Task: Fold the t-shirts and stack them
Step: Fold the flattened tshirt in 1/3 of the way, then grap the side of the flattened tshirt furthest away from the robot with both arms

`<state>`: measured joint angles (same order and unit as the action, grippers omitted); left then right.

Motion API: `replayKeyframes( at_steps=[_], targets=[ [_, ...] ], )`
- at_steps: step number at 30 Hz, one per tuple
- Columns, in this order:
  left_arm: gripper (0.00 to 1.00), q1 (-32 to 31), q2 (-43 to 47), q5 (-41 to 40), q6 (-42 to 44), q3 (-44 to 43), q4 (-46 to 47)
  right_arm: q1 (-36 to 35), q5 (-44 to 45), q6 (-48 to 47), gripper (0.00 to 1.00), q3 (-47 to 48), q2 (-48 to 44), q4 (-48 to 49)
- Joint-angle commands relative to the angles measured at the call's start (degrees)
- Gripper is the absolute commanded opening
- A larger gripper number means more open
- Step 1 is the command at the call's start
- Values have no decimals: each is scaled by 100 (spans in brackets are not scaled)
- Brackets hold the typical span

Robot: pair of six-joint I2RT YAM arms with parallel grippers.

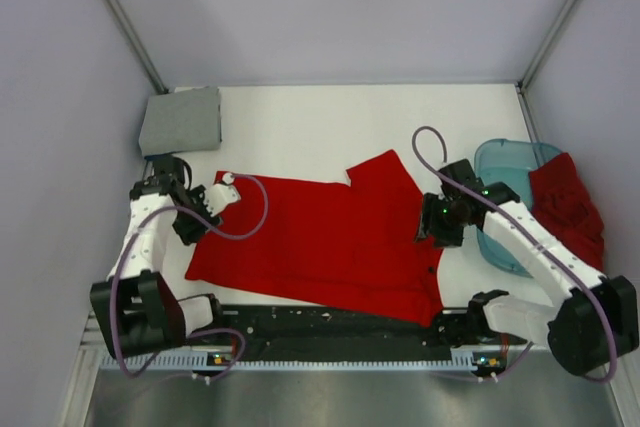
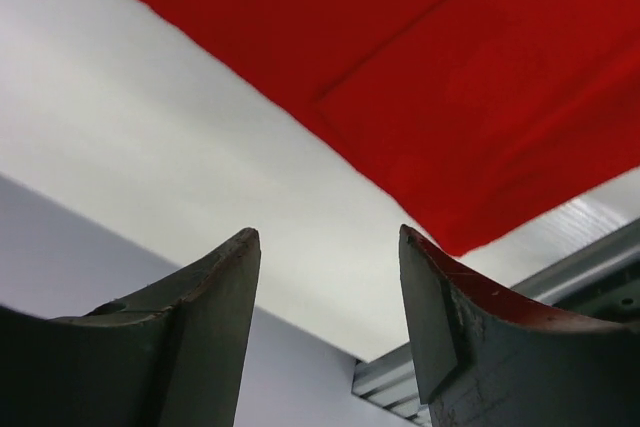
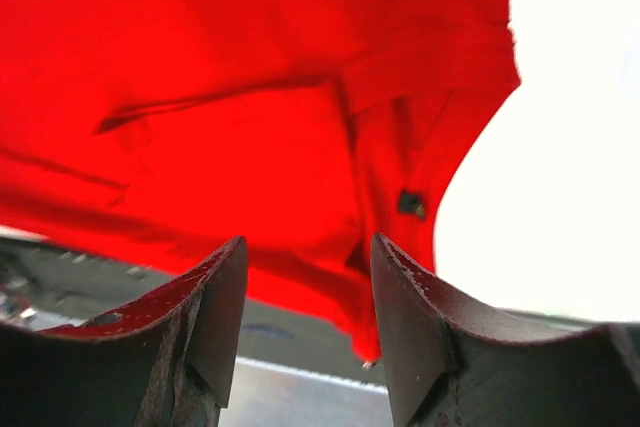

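A bright red t-shirt (image 1: 320,242) lies spread flat across the middle of the table, one sleeve pointing to the back. A light grey t-shirt (image 1: 182,119) sits folded at the back left corner. A darker red t-shirt (image 1: 567,209) hangs bunched over the tub at the right. My left gripper (image 1: 200,215) hovers at the bright red shirt's left edge, open and empty; in its wrist view (image 2: 328,237) the red cloth (image 2: 450,77) lies beyond the fingertips. My right gripper (image 1: 432,227) stands open over the shirt's right edge (image 3: 308,242), with the red cloth (image 3: 250,97) past its fingers.
A translucent light-blue plastic tub (image 1: 505,162) stands at the right side, behind the right arm. Grey walls enclose the table on three sides. A black rail (image 1: 330,327) with the arm bases runs along the near edge.
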<state>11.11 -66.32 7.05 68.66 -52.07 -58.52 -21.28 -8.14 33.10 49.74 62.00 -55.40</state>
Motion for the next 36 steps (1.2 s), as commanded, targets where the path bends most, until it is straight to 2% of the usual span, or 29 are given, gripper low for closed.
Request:
replayKeyframes(
  at_steps=[1, 5, 8, 9, 12, 15, 19, 23, 27, 29, 31, 34, 36],
  targets=[
    [62, 66, -521, 349, -415, 232, 692, -43, 366, -190, 53, -683, 497, 1266],
    [63, 66, -609, 394, -739, 548, 1456, -43, 305, -103, 53, -1053, 848, 2049],
    [62, 66, -837, 359, -1047, 742, 1809, -43, 129, 21, 50, -1176, 1287, 2480],
    [62, 66, -908, 332, -1126, 821, 1888, -43, 207, 47, 45, -1168, 1480, 2533],
    [62, 58, -1101, 166, -1259, 1163, 2204, -43, 541, 4, 38, -923, 2078, 2551],
    [63, 49, -1277, -124, -1417, 1480, 2573, 35, 935, -137, 37, -501, 2649, 2508],
    [62, 40, -1392, -169, -1680, 1534, 2802, 518, 1051, -348, 36, 61, 3300, 2490],
    [64, 40, -1252, -55, -1760, 1411, 2601, 651, 1183, -602, 38, 431, 3381, 2332],
    [66, 57, -883, 243, -1742, 736, 1611, 651, 1122, -936, 42, 782, 2969, 1902],
    [68, 49, -716, 524, -1681, 52, 1047, 643, 842, -1191, 47, 1089, 2670, 1875],
    [70, 58, -759, 701, -1725, -529, 878, 625, 438, -1411, 53, 1624, 2572, 1892],
    [73, 58, -1231, 780, -1646, -1303, 1149, 634, 269, -1622, 62, 2809, 3071, 1892],
    [73, 58, -1810, 807, -1550, -1873, 1133, 616, 330, -1745, 64, 3653, 3693, 1883]
  ],
)
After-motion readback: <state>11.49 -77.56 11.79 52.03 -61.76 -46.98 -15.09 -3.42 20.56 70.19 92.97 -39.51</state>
